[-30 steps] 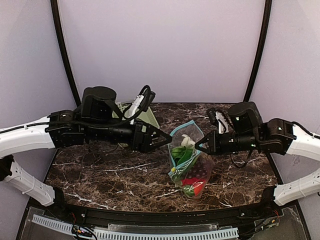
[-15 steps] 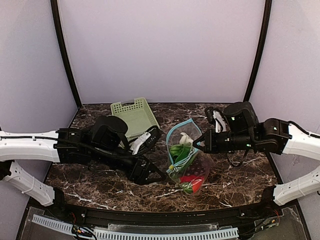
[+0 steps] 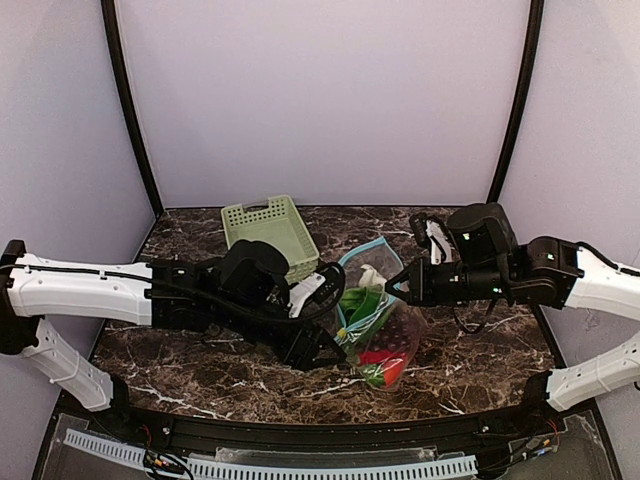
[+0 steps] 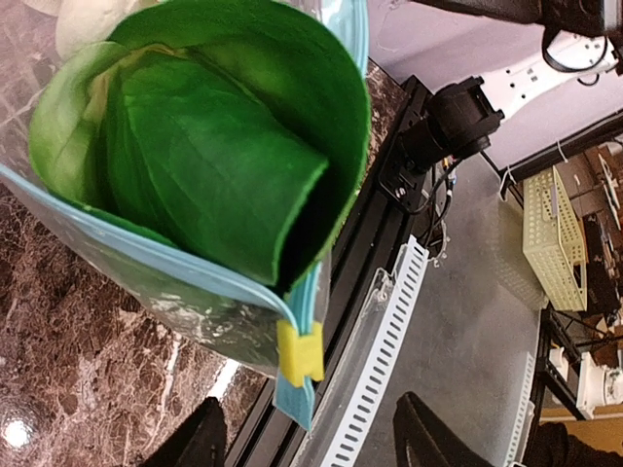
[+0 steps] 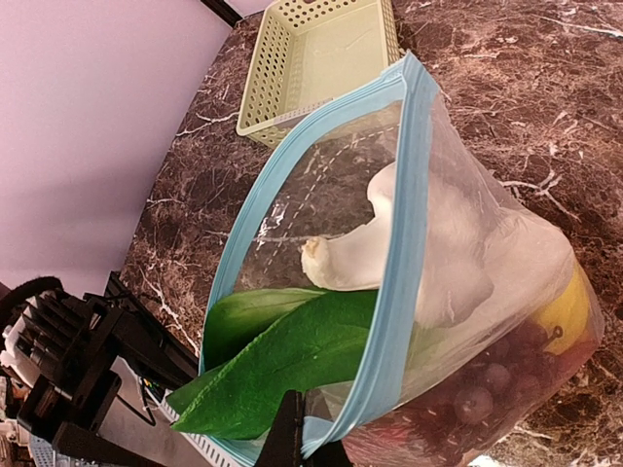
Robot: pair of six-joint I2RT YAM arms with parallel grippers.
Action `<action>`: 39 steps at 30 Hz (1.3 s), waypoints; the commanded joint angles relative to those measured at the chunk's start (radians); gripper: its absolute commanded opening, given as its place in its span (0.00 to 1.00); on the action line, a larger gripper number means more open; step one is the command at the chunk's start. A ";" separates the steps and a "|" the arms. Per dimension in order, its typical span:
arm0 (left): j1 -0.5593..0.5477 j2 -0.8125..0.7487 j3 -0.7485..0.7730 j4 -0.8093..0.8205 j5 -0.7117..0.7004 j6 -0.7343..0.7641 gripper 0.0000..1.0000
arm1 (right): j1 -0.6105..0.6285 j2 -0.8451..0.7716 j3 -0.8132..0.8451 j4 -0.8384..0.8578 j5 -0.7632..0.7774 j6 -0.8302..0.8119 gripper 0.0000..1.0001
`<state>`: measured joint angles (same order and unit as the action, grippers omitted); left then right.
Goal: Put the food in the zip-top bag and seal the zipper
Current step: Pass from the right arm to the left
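One bok choy leaf [image 4: 214, 165] curled up out of the zip-top bag [image 3: 392, 335] and lay across its open mouth, and that looked the likeliest trouble. If the slider [image 4: 300, 352] were drawn along the zipper [image 5: 394, 292] with the leaf over the track, the strip would probably jam on it or close only partway. The garlic [image 5: 389, 243] sat high under the same blue rim and might catch too, while the grapes [image 5: 487, 389] and lemon [image 5: 569, 311] lay deeper. The crinkly film could also slide or buckle if the pull met too little resistance from the other side. The bag lay on the tabletop [image 3: 480, 350] just beside the pale green basket [image 3: 262, 215], on its right and nearer the arm bases. The left fingers [image 4: 200, 438] stood apart, holding nothing, with the yellow slider just ahead of the gap and not yet touched. The right fingers [image 5: 287, 433] were closed and appeared to pinch the bag's rim on the side away from the basket.
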<state>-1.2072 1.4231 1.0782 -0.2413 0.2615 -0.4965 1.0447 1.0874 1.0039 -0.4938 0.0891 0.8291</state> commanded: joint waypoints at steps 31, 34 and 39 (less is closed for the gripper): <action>-0.002 0.077 0.160 -0.065 -0.123 0.081 0.26 | -0.003 -0.055 0.006 0.085 0.028 0.018 0.00; -0.002 0.076 0.155 -0.070 -0.123 0.078 0.28 | -0.003 -0.053 0.008 0.085 0.028 0.018 0.00; -0.002 0.077 0.154 -0.072 -0.123 0.078 0.31 | -0.004 -0.051 0.009 0.085 0.030 0.016 0.00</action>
<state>-1.2072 1.5036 1.2205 -0.2855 0.1406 -0.4255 1.0447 1.0592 1.0035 -0.4942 0.1005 0.8471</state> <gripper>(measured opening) 0.296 0.006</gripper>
